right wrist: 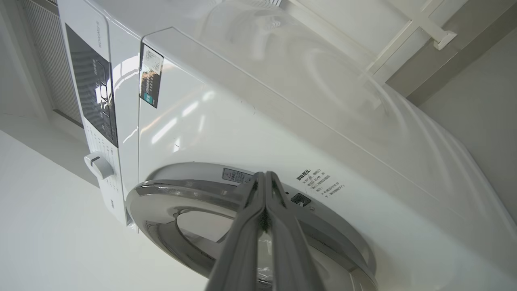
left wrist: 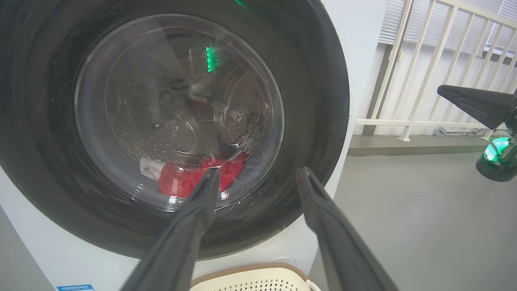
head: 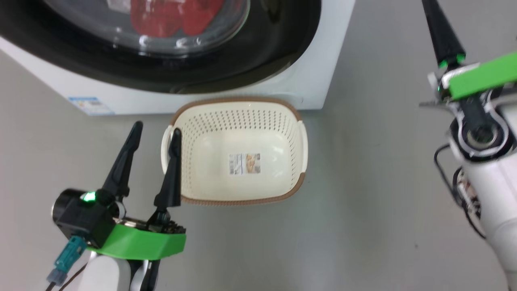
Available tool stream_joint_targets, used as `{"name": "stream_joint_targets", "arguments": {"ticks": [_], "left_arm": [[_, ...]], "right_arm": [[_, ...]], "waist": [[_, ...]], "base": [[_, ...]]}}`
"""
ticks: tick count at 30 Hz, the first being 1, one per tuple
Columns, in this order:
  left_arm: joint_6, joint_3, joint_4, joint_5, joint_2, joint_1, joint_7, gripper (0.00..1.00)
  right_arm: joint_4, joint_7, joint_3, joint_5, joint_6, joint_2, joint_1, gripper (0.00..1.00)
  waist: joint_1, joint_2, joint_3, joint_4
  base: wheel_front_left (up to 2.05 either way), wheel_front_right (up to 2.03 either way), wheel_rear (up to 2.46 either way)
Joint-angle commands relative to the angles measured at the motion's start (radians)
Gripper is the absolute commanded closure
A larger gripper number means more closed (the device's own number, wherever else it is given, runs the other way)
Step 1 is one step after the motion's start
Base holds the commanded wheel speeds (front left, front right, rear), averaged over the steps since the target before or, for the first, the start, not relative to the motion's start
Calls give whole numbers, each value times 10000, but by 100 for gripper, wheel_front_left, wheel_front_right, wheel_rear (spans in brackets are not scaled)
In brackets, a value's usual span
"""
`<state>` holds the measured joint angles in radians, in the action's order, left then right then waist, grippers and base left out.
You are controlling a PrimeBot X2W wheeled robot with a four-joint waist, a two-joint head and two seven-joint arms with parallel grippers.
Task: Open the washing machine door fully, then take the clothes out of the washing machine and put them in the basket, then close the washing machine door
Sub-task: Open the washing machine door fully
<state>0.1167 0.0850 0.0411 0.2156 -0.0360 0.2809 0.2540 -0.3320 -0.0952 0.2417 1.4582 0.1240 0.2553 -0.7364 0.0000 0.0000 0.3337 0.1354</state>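
Head view: the washing machine door [head: 258, 60] sits slightly ajar on the white washing machine [head: 325, 52], with the red clothes [head: 169, 16] visible behind its glass. The basket [head: 238, 117] stands empty on the grey floor [head: 363, 202], just in front of the machine. The left gripper [head: 156, 128] hovers at the basket's left handle, fingers spread wide, nothing held. Right wrist view: the right gripper [right wrist: 264, 178] has its fingers pressed together on nothing, tips in the air to the right of the machine.
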Motion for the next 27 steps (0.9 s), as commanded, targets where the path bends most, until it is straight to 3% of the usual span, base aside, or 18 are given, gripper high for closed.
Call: {"name": "stream_joint_targets", "arguments": {"ticks": [1, 13, 27], "left_arm": [[80, -189, -359, 122, -143, 319, 78, 0], [-40, 323, -864, 404, -143, 911, 78, 0], [-222, 710, -979, 590, -143, 995, 78, 0]], "right_arm": [[174, 377, 154, 463, 67, 23, -434, 100], [-254, 3671, -241, 2254, 67, 413, -2741, 100], [-1141, 5498, -498, 2156, 67, 668, -4135, 100]], "waist": [[0, 0, 748, 532], [0, 0, 2202, 1333], [0, 0, 2916, 1899]], "base": [[0, 0, 0], [0, 0, 0], [0, 0, 0]]}}
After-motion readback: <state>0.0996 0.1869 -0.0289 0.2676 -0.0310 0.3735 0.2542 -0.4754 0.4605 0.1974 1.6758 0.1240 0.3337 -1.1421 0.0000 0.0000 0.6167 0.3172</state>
